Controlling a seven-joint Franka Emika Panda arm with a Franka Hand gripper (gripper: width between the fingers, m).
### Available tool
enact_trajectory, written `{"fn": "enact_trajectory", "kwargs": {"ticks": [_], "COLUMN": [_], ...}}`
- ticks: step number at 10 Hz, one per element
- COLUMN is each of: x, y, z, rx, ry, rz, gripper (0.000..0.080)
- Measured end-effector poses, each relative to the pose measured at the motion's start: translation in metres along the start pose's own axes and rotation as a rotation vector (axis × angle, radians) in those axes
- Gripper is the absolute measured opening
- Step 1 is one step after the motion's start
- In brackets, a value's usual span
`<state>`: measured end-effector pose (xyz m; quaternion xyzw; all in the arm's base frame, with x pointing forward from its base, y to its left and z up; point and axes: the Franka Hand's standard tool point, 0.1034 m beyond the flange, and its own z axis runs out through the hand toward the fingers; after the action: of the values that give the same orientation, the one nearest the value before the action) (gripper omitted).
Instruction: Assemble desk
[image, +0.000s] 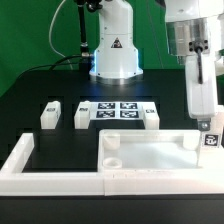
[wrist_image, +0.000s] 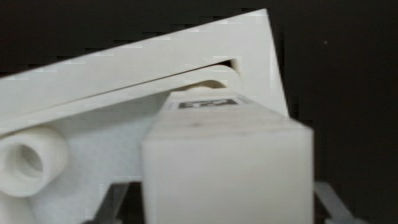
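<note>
The desk panel (image: 150, 155) lies flat at the front of the table, rim up, with round sockets at its corners. My gripper (image: 205, 122) is shut on a white block leg (image: 210, 140) with a tag and holds it upright at the panel's corner on the exterior view's right. In the wrist view the leg (wrist_image: 222, 150) fills the middle between my fingers (wrist_image: 116, 205), with the panel (wrist_image: 107, 90) and one socket (wrist_image: 32, 165) behind it. Whether the leg touches the panel cannot be told. Three more legs (image: 50, 115) lie flat on the table.
The marker board (image: 115, 110) lies between the loose legs, in front of the robot base (image: 115, 60). A long low white border wall (image: 30, 165) runs along the panel's front and the exterior view's left side.
</note>
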<state>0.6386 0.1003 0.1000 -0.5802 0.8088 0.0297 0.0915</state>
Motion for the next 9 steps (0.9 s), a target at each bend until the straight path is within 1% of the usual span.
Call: {"fn": "enact_trajectory", "kwargs": {"ticks": [1,2,5,6,7,8,9], "x": [-0.002,-0.002,-0.001,-0.001,-0.001,-0.004,-0.017], "y": [0.001,0.001,0.001,0.002,0.002,0.001,0.0], "z": [0.0,0.0,0.001,0.001,0.002,-0.001,-0.02], "rx": [0.018,0.027,0.026,0.025,0.024,0.027,0.042], "ry": [-0.006,-0.004,-0.001,0.0,0.0,-0.003,-0.023], "rz": [0.085,0.11,0.088,0.082,0.076,0.066,0.033], "gripper": [0.0292,0.0294,0.0295,0.0448,0.0573,0.0573,0.0634]}}
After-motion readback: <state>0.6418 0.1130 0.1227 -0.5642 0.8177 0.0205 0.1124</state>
